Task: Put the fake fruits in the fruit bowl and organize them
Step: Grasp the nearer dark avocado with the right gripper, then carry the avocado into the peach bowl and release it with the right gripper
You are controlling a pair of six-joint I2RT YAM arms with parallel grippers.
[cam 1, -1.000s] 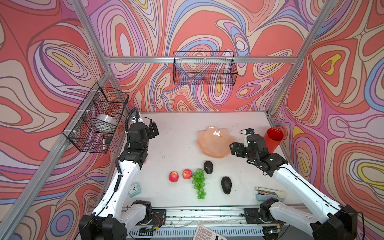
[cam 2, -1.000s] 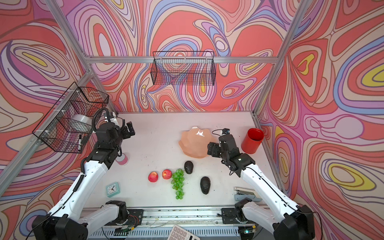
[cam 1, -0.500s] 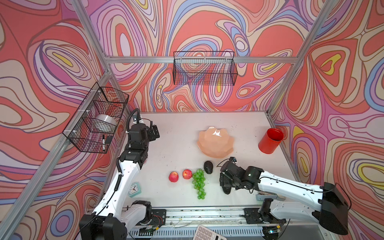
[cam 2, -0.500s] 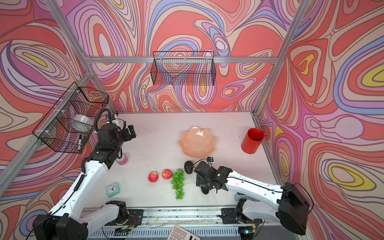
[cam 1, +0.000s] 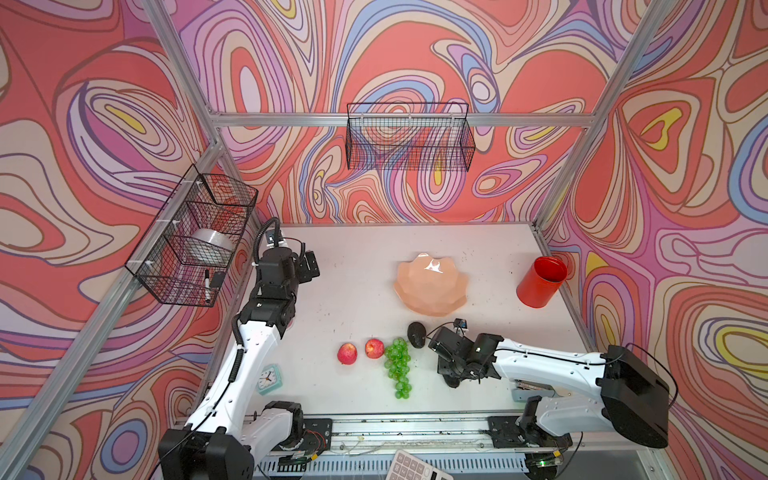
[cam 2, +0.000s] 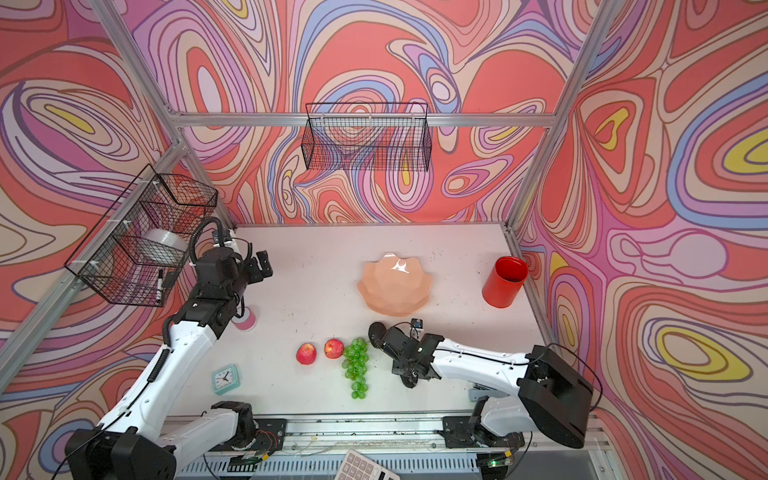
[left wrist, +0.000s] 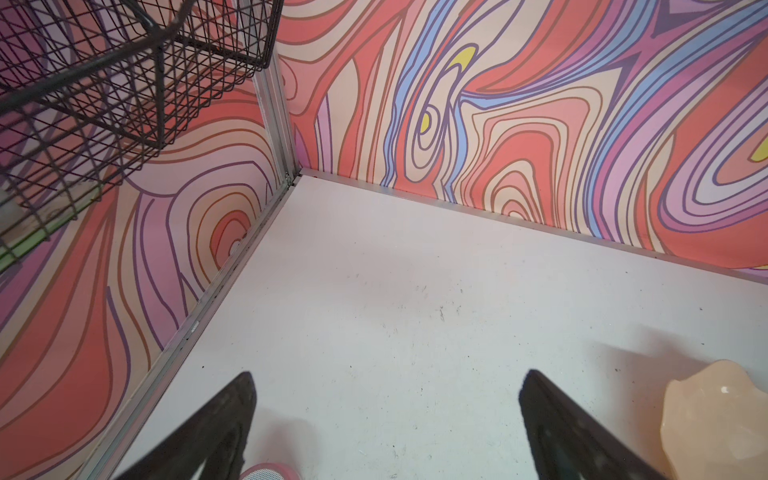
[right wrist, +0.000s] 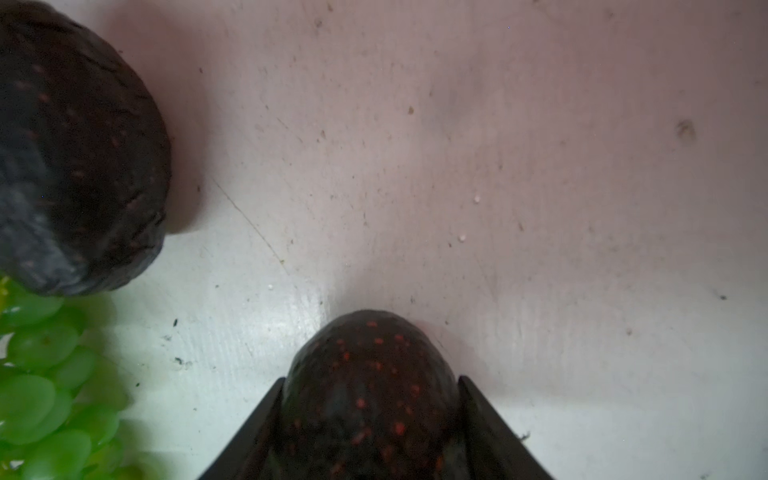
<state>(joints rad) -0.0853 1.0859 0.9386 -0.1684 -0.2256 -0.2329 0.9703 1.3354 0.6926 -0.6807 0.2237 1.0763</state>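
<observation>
Right fingers (right wrist: 490, 432) pinched an avocado (right wrist: 365, 395) on the tabletop (cam 1: 353, 291) at 6 o'clock from the bowl (cam 1: 432, 286), well apart from it; left fingers (left wrist: 216, 432) stood spread above bare tabletop at its 9 o'clock.

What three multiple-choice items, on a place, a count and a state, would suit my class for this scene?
1. Where does the grape bunch lie? A in the bowl; B on the table beside an apple; C in the red cup.
2. How many apples are there? A three; B one; C two.
3. The right gripper is: A shut on an avocado; B open; C holding grapes.
Answers: B, it lies by an apple on the table; C, two red ones show; A, its fingers clamp the avocado's sides.
</observation>
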